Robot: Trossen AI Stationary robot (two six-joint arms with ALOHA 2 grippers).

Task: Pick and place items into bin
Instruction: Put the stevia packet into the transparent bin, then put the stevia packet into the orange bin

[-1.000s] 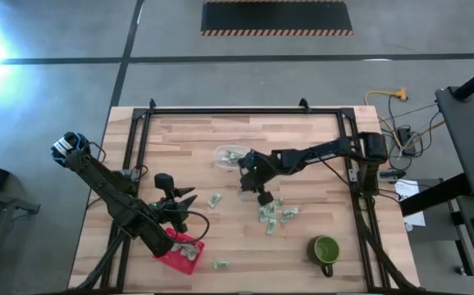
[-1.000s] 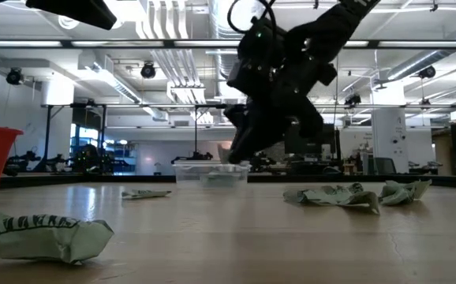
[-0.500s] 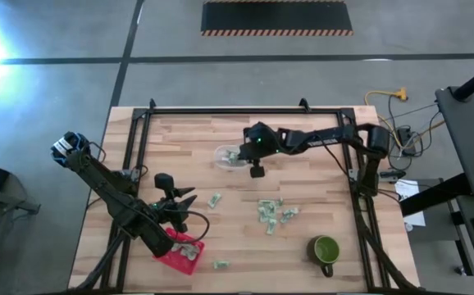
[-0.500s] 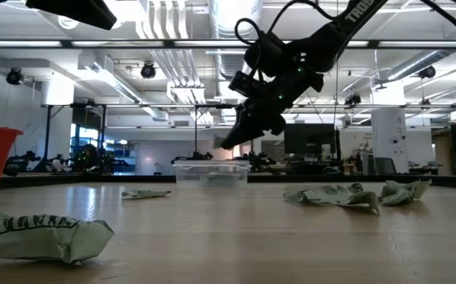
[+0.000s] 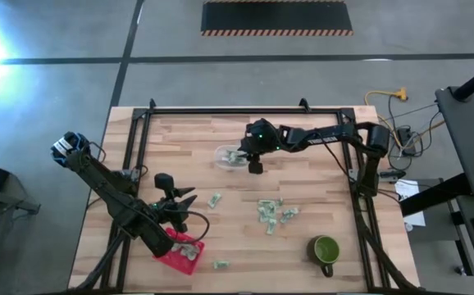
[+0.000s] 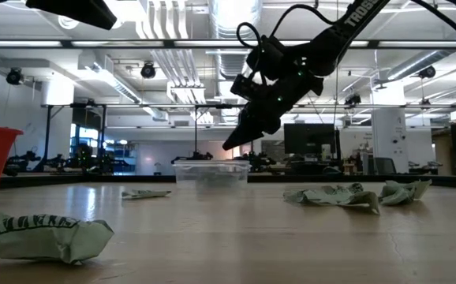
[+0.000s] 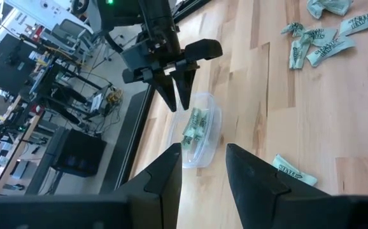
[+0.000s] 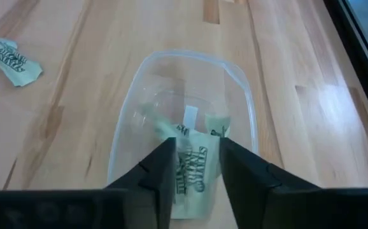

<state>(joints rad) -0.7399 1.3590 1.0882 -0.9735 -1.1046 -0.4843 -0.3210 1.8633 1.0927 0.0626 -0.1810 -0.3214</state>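
A clear plastic bin stands mid-table with pale green-and-white wrapped pieces lying in it. My right gripper hangs just above the bin's right side, fingers pointing down, part open and holding nothing. It also shows in the low view. More wrapped pieces lie loose on the table in a cluster, with single ones to its left and near the front. My left gripper waits open at the near left, above a red bin. My right gripper has nothing between its two fingers, which come from above and point down. The narrow gap between the fingers is empty and sits over the bin's inside, clear of the table.
A green mug stands at the near right. The red bin holds some pieces. A black frame rail runs round the table's left, far and right sides. A crumpled piece lies close to the low camera.
My right gripper has risen from the cluster of loose pieces and gone toward the table's far edge, and a little left, to the clear bin. In the last half second it has only edged closer over the bin. My left arm has kept still.
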